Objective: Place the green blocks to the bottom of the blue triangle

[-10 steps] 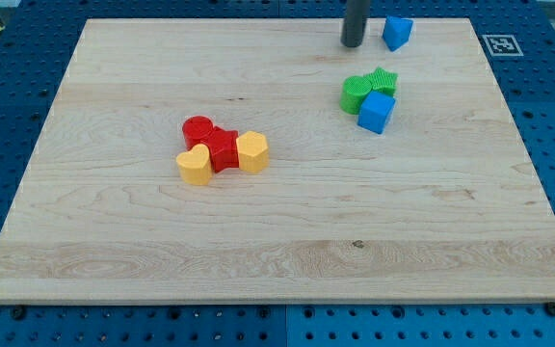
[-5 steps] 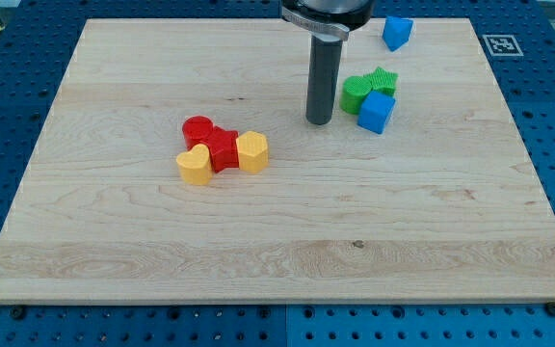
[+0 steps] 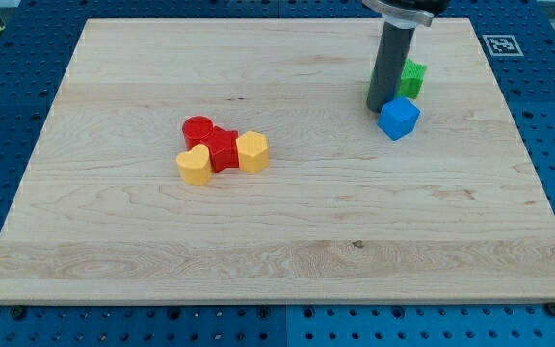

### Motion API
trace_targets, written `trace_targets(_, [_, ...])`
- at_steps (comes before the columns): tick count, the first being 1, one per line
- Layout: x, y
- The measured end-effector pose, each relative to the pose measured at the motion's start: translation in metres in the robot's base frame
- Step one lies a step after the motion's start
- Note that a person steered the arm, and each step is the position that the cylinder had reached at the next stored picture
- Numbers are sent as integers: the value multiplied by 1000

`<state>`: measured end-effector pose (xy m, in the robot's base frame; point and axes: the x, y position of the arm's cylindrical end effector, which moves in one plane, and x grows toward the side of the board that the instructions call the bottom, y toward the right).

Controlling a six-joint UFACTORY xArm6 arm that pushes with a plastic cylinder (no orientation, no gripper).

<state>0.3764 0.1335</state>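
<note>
Green blocks (image 3: 410,79) show only in part: a patch of green sticks out at the view's right of the dark rod, near the tabletop's (image 3: 114,241) top right corner, and the rod hides the rest, so their shapes and whether both are there cannot be told. The arm has no fingers at all, so nothing is open, closed or held; it works only by pushing with its tip (image 3: 383,106), which rests on the wood just to the view's left of the green and appears to touch it. That placement fits a sideways shove, with the rod's side bearing against the blocks and sliding them along the surface.

A blue cube (image 3: 399,118) sits just below and to the right of the tip, very near it and just beneath the green patch. No blue triangle can be made out; the rod and the arm's mount at the view's top probably cover it, so its place can only be guessed at as somewhere near the top edge. On that guess, the green already lies close under the target, and a small further nudge may be all that is left.

Well apart, at the middle left, a cluster of two red blocks (image 3: 210,141), a yellow heart-shaped block (image 3: 194,165) and a yellow hexagonal block (image 3: 252,151) sits packed together, out of the way of this push.
</note>
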Motion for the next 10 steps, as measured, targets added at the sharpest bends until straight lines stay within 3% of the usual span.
trace_targets(3, [-9, 36])
trace_targets(6, [-67, 37])
trace_targets(10, [-64, -10])
